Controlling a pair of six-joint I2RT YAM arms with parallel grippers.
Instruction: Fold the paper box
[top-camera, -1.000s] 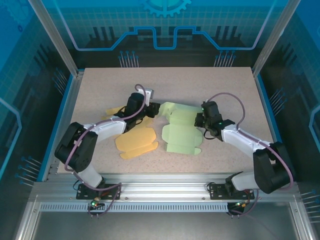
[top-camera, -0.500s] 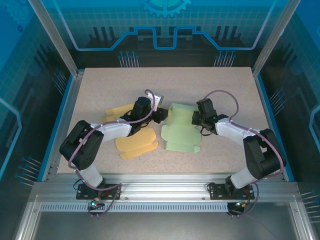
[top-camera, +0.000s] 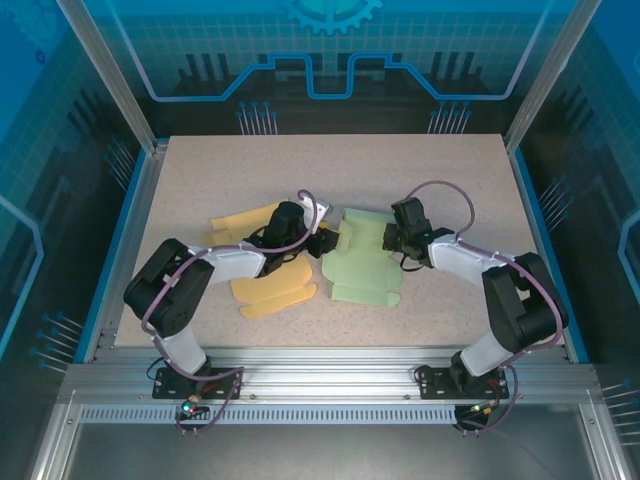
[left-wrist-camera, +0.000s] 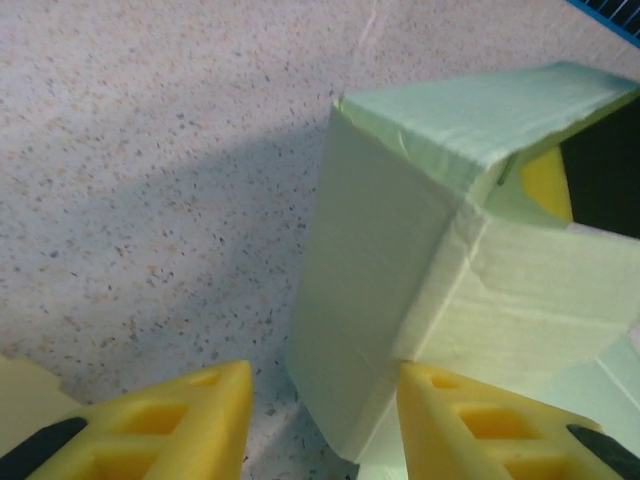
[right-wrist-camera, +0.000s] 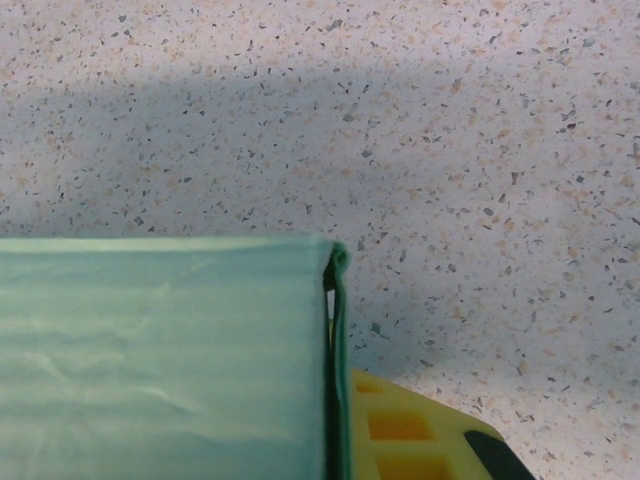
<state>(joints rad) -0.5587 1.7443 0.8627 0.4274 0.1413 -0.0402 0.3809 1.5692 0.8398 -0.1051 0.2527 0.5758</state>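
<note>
The pale green paper box (top-camera: 362, 270) lies partly flat in the middle of the table, with its far panels lifted. My left gripper (top-camera: 326, 240) is at its far-left corner. In the left wrist view an upright green panel (left-wrist-camera: 385, 290) has its lower corner between my left gripper's (left-wrist-camera: 325, 390) yellow fingers (left-wrist-camera: 160, 425). They stand apart, and the left one is clear of the paper. My right gripper (top-camera: 396, 240) is at the box's far-right edge, shut on a doubled green flap (right-wrist-camera: 170, 360). One yellow finger (right-wrist-camera: 415, 440) shows beside the flap's edge; the other is hidden behind it.
One yellow paper cut-out lies left of the box, partly hidden under my left arm. Speckled tabletop (top-camera: 450, 170) stretches behind and to the right. Blue frame rails border the table.
My left gripper has slid right up to the box's far-left corner. My right gripper has shifted back and left with the flap in it. The box's far panels stand more upright.
</note>
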